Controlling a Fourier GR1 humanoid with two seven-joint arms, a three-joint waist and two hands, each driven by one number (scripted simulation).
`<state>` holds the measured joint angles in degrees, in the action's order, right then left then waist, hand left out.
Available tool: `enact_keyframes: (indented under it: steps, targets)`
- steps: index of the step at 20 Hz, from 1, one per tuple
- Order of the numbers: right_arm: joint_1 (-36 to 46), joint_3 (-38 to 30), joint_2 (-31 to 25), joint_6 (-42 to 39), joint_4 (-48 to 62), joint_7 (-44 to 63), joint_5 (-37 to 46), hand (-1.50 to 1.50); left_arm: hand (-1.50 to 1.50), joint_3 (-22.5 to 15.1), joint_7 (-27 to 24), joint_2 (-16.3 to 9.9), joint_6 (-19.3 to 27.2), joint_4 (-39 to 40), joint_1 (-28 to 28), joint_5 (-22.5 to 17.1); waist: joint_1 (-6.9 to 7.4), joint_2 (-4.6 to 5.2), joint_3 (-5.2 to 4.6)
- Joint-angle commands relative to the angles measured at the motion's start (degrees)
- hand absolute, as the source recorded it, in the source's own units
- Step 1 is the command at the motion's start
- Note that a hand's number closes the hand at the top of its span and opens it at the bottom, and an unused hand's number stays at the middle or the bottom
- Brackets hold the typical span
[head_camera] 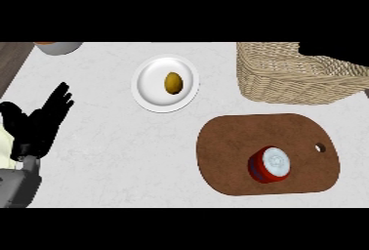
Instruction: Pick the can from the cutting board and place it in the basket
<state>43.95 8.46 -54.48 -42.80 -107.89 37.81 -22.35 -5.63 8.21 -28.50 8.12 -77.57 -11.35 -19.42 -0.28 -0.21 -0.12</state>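
The red can stands on the cutting board below the basket, while the left hand rests with fingers straight and apart.

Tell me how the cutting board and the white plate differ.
The cutting board is dark brown; the plate is white. The board is an oval slab with a small hole near its right end, while the plate is round and rimmed, without a hole. The board is clearly larger than the plate. The board carries a red can; the plate carries a small brownish-yellow item. Both lie flat on the counter.
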Motion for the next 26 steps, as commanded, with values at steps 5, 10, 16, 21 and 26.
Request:
enact_keyframes:
  steps: [5, 10, 16, 21, 26]
  targets:
    - [-6.44, -11.36, -6.22, -8.34, 2.80, -1.42, -15.58, -1.50, 0.00, 0.20, 0.45, 2.88, 1.71, -0.87, 0.95, 2.50, -0.39, -0.05, 0.11]
    - [-15.80, -19.11, -0.64, -8.36, 1.99, -9.03, -8.43, -1.50, 0.00, 2.37, -0.34, 1.46, -2.22, -0.66, 1.41, 2.17, -0.18, 0.08, 0.14]
    - [-28.77, -19.31, 13.06, -9.80, -5.66, -18.99, 10.95, -1.50, 0.00, 1.33, 0.94, 4.08, -1.07, -2.52, 2.29, 4.10, 0.15, 0.22, 0.21]
    - [-31.27, -17.59, 21.08, -7.40, -4.04, -28.40, 24.61, -1.50, 0.00, 3.64, 0.71, 3.78, -2.60, -0.01, 0.85, 4.59, 0.45, 0.37, 0.20]
    - [-33.00, -11.30, 28.11, -0.43, -2.23, -34.11, 34.16, -1.50, 0.00, 3.46, 4.52, 5.19, -1.85, -3.85, 0.25, 5.22, 0.70, 0.25, 0.17]
